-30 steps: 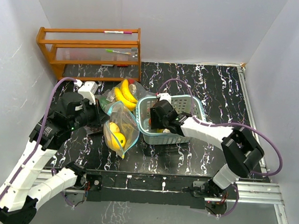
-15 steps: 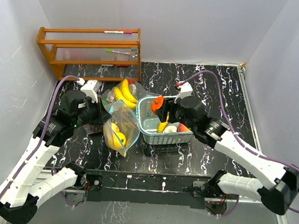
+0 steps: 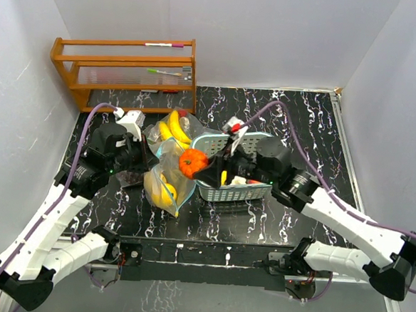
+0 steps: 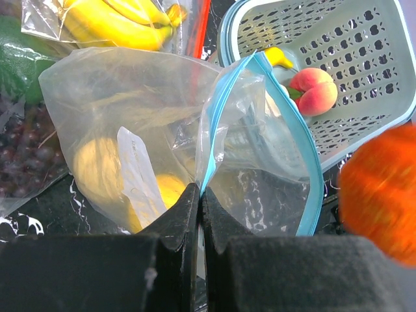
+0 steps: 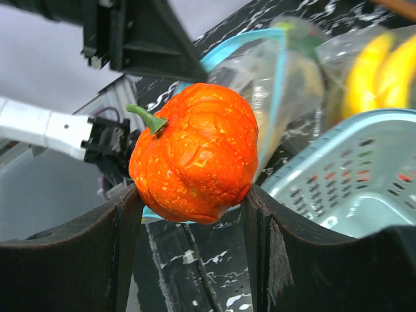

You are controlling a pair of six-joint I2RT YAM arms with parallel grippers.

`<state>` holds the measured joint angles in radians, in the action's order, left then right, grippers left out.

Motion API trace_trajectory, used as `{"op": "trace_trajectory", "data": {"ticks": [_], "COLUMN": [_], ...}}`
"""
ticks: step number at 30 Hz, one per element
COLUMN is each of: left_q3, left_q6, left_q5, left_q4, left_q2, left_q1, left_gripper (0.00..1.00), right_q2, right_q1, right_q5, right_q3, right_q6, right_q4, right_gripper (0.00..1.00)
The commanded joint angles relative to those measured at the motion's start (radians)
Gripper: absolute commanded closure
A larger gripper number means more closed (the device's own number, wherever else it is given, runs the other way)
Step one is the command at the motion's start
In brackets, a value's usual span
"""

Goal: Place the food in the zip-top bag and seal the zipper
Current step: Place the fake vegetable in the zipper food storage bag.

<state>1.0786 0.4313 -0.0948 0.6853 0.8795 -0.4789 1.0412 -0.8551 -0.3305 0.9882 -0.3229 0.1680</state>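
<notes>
A clear zip-top bag (image 3: 169,182) with a blue zipper rim stands open left of the basket, with yellow fruit (image 3: 165,191) inside. My left gripper (image 3: 145,169) is shut on the bag's rim (image 4: 209,153) and holds the mouth up; its own point in the left wrist view (image 4: 199,195) is at the rim. My right gripper (image 3: 195,165) is shut on an orange, pumpkin-shaped fruit (image 5: 194,153), held over the bag's mouth. The fruit shows blurred in the left wrist view (image 4: 380,192). A peach (image 4: 315,91) and a banana (image 4: 276,57) lie in the basket.
A pale green slotted basket (image 3: 266,142) stands mid-table, right of the bag. A second clear bag with bananas (image 3: 172,131) lies behind the open bag, next to purple grapes (image 4: 26,156) and a dark green fruit (image 4: 16,58). A wooden rack (image 3: 125,68) stands at the back left.
My right gripper lifted the orange fruit out of the basket and carried it left to above the bag's mouth. The left gripper kept its hold on the bag rim.
</notes>
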Motion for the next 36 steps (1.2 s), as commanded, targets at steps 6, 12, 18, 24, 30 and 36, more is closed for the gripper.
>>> {"op": "trace_trajectory", "data": {"ticks": [6, 12, 18, 24, 30, 36], "left_q3": [0.013, 0.019, 0.020, 0.016, 0.014, 0.009], "left_q6": [0.001, -0.003, -0.003, -0.003, -0.003, -0.002], "left_q5": [-0.011, -0.008, -0.009, -0.008, -0.015, -0.029], "left_q4": [0.000, 0.010, 0.011, 0.009, 0.005, -0.001], "left_q2": [-0.012, -0.021, -0.024, -0.026, -0.028, -0.036], "left_q1": [0.006, 0.005, 0.006, 0.006, 0.006, 0.007], "left_gripper": [1.00, 1.00, 1.00, 1.00, 1.00, 1.00], "right_q2": [0.149, 0.191, 0.170, 0.168, 0.080, 0.072], "right_q1": [-0.136, -0.151, -0.153, -0.153, -0.153, -0.148], "right_q5": [0.096, 0.311, 0.366, 0.324, 0.467, 0.795], "right_q3": [0.101, 0.136, 0.127, 0.124, 0.127, 0.187], "right_q6": [0.013, 0.004, 0.011, 0.007, -0.007, -0.110], "right_q4": [-0.106, -0.049, -0.048, -0.050, -0.001, 0.261], "right_gripper": [0.62, 0.41, 0.12, 0.04, 0.02, 0.02]}}
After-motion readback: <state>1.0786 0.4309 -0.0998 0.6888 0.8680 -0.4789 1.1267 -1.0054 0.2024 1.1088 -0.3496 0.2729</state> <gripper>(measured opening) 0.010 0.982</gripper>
